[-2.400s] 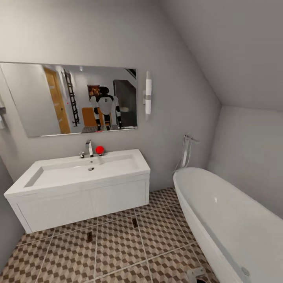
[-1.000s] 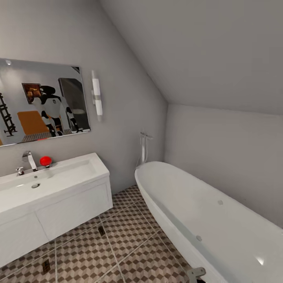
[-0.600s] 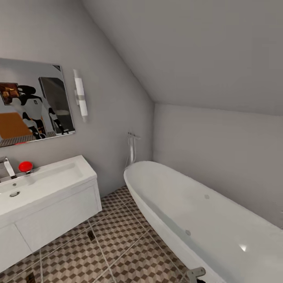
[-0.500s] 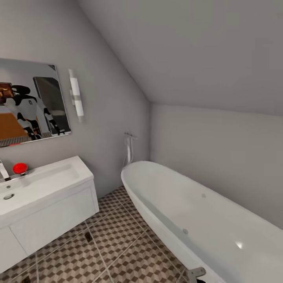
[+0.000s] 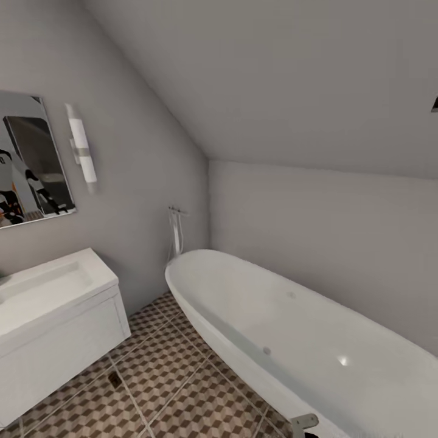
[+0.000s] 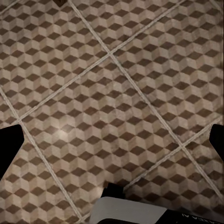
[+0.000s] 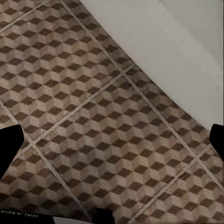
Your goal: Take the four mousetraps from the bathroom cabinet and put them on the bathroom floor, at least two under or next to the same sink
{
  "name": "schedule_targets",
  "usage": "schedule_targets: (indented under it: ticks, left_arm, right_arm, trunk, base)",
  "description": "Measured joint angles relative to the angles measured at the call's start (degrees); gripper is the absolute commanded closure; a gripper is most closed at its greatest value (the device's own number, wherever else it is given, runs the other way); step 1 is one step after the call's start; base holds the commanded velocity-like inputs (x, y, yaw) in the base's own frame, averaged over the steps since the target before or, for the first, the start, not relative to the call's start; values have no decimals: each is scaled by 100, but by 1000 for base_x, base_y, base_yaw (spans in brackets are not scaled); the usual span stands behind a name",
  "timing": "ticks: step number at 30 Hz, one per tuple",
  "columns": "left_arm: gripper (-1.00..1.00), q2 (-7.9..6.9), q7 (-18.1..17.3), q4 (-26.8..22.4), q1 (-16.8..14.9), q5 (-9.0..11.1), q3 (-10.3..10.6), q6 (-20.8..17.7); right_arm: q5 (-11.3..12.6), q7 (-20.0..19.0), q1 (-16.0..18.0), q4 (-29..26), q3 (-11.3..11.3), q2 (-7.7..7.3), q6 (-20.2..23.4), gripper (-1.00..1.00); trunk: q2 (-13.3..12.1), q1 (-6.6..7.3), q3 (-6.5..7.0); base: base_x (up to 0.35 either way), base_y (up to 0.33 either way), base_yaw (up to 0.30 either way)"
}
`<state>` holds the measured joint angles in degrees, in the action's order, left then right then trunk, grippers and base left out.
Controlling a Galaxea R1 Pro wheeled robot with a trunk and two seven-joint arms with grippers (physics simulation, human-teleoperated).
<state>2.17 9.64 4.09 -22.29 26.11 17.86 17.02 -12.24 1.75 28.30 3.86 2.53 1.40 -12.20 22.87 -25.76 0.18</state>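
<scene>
Bathroom floor (image 5: 182, 389) of large square tiles in a brown, beige and white cube pattern with pale grout lines is seen across the lower part of the head view, between a vanity and a tub. A long white oval freestanding bathtub (image 5: 304, 340) is set along the right-hand wall under a sloped grey ceiling. A white rectangular sink on a white wall-hung cabinet (image 5: 55, 347) is placed at the left, well apart from the tub. A frameless rectangular wall mirror (image 5: 30, 164) is mounted above the sink, and a slim white tubular wall lamp (image 5: 82, 158) is fixed just beside it. A thin chrome floor-standing tap (image 5: 176, 234) is seen at the head of the bathtub, near the corner.

One small dark flat rectangular mousetrap (image 5: 114, 380) is made out lying on the tiles near the front of the sink cabinet; its details are too small to be told.

In the left wrist view, the left gripper (image 6: 112, 144) is held released, its black fingertips (image 6: 9, 149) spread wide over the patterned tiles. In the right wrist view, the right gripper (image 7: 112, 142) is likewise held released, its fingertips (image 7: 9, 144) wide apart above the tiles, with the white side of the bathtub (image 7: 154, 42) close by.
</scene>
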Motion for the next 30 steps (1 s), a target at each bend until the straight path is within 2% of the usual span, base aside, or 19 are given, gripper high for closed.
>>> schedule_targets:
  ticks: [30]
  left_arm:
    - [-100,-10,-49,0,11,-9,2,11]
  right_arm:
    - [0,0,0,1,-3,0,0,-100]
  trunk:
    - [0,0,0]
  base:
    - [0,0,-269]
